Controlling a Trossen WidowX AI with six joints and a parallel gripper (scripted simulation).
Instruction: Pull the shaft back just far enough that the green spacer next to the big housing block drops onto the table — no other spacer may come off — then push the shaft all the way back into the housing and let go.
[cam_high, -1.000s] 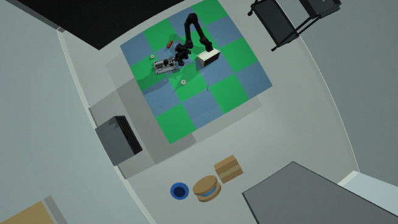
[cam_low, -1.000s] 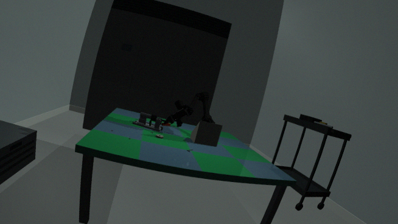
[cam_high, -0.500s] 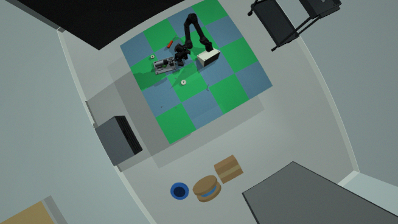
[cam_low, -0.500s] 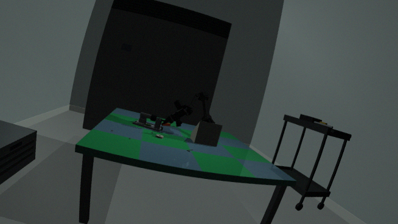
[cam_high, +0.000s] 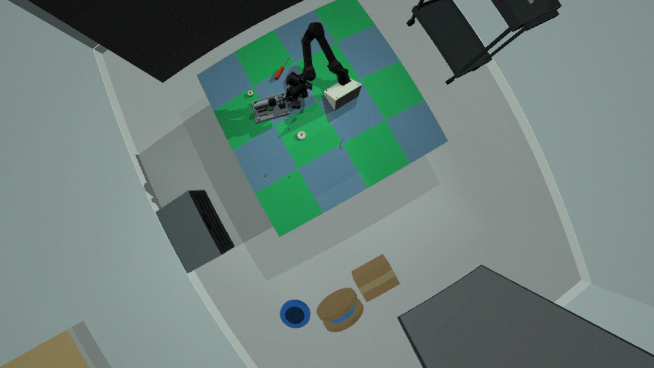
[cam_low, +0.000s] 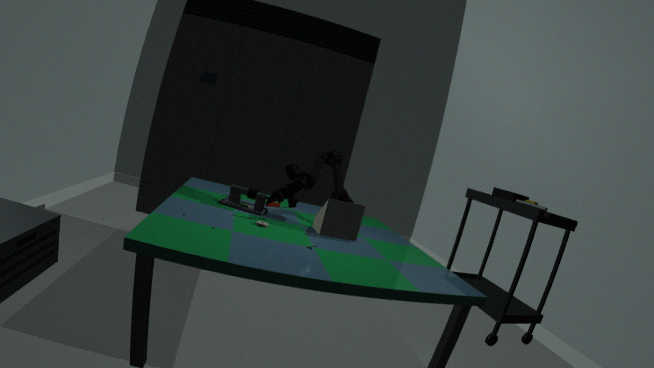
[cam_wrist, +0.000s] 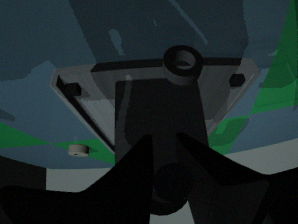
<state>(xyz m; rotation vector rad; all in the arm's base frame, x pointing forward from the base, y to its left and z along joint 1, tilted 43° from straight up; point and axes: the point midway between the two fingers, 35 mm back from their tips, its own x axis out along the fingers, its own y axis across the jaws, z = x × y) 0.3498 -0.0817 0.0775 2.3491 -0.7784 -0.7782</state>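
The fixture's base plate (cam_high: 271, 118) (cam_wrist: 100, 107) lies on the table. A big grey housing block (cam_high: 260, 105) (cam_low: 234, 194) stands at its far end, and a dark upright (cam_low: 260, 203) (cam_wrist: 160, 107) at the end near the arm. A dark round part (cam_high: 272, 101) (cam_low: 252, 193) sits between them. My gripper (cam_high: 288, 97) (cam_low: 269, 202) (cam_wrist: 163, 141) is shut on the shaft's dark round end (cam_wrist: 172, 182), beside the upright. A small green patch (cam_high: 270, 108) (cam_low: 244, 204) shows low at the base; whether it is the green spacer I cannot tell. The upright hides the shaft's middle in the wrist view.
A white box (cam_high: 341, 93) (cam_low: 340, 220) stands beside the arm's base. An orange screwdriver (cam_high: 279, 73) (cam_low: 273, 204) lies behind the gripper. One pale ring (cam_high: 301, 135) (cam_low: 262, 224) lies in front of the fixture, another pale ring (cam_high: 250, 93) behind it. Small bits lie toward the table's front.
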